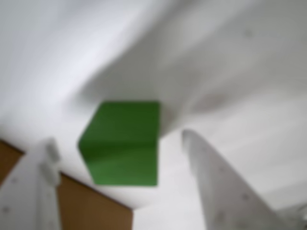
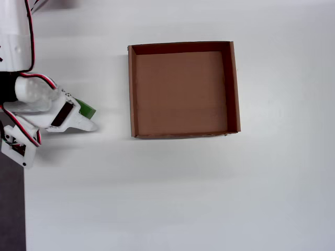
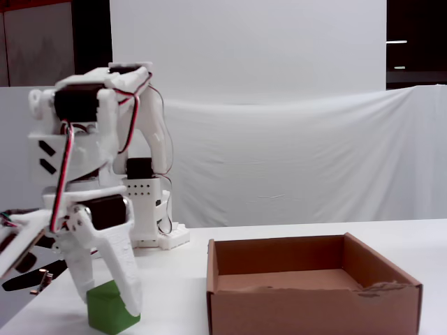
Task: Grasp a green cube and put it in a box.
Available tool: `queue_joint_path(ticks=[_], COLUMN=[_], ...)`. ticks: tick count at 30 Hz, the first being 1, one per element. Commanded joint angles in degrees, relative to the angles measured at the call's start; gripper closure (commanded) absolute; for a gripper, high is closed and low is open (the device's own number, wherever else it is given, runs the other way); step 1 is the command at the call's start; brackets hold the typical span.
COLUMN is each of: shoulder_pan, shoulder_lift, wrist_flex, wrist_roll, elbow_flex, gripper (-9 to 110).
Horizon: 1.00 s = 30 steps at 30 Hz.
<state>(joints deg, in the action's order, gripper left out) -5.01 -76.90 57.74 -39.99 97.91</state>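
In the overhead view, the white gripper [image 2: 86, 119] reaches in at the left edge over the green cube [image 2: 88, 110], which sits on the white table [image 2: 172, 193]. The wrist view shows the 2 fingers spread wide, the cube between them and untouched. Well apart to the right lies the empty cardboard box [image 2: 234, 89].

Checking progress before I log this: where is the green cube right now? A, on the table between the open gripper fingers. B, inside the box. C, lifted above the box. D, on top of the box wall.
A: the green cube sits on the table, flanked by the open gripper, while the box is empty.
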Motion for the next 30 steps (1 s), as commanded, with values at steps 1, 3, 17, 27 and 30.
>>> queue_joint_path(ticks=[1,3,17,27,30], shoulder_pan=[0.7,0.7,1.05,0.79,0.7], shoulder_lift=[-0.35,-0.26,-0.44,-0.44,-0.44], wrist_flex=[-0.53,-0.62,-0.09,-0.7,-0.79], wrist_roll=[0.26,0.26,0.79,0.97,1.05], elbow_flex=[-2.64,-2.64,-2.99,-3.08,-3.08], gripper=[68,69,79,83,85])
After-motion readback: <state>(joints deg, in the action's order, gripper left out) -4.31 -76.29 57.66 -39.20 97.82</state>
